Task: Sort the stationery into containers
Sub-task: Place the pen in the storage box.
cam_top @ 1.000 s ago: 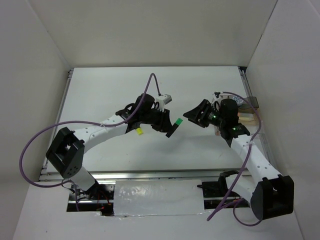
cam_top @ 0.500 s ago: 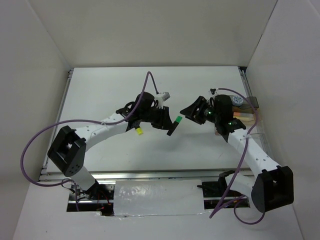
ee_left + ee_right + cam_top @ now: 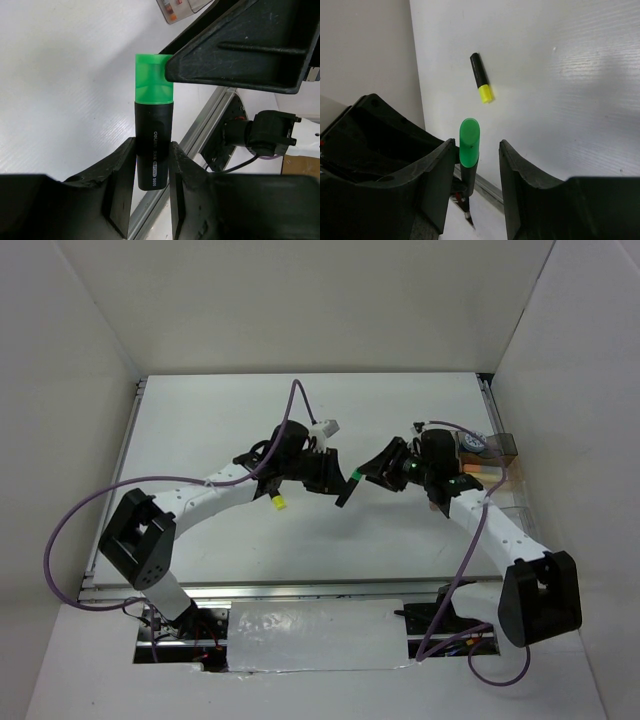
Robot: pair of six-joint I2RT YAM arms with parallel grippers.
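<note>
The green-capped highlighter (image 3: 153, 135) is held in the air over the middle of the table (image 3: 200, 430), between the two arms. Its black barrel is clenched between the fingers of the left gripper (image 3: 151, 165), and its green cap points away from that wrist. In the top view it sits tilted, with the cap towards the right arm and the butt of the barrel lower and nearer the arm bases. The right gripper (image 3: 476, 155) has its jaws on either side of the cap. In its wrist view the cap lies against one finger (image 3: 437, 170), and a plain gap separates it from the other, so this claw is released around the cap and is not grasping it. The left wrist view shows one right finger overlapping the cap's upper edge. A second pen, the yellow-capped highlighter (image 3: 481, 78), lies flat on the white surface well apart from both claws. In the top view it shows just under the left forearm, with its yellow end towards the near edge. At the far right edge of the table stands the clear organiser (image 3: 497, 462), beside the right arm's elbow. It holds something orange and a round blue-topped tub (image 3: 474, 443), but which compartments they sit in cannot be told. A purple cable (image 3: 60, 530) loops off the left arm.
</note>
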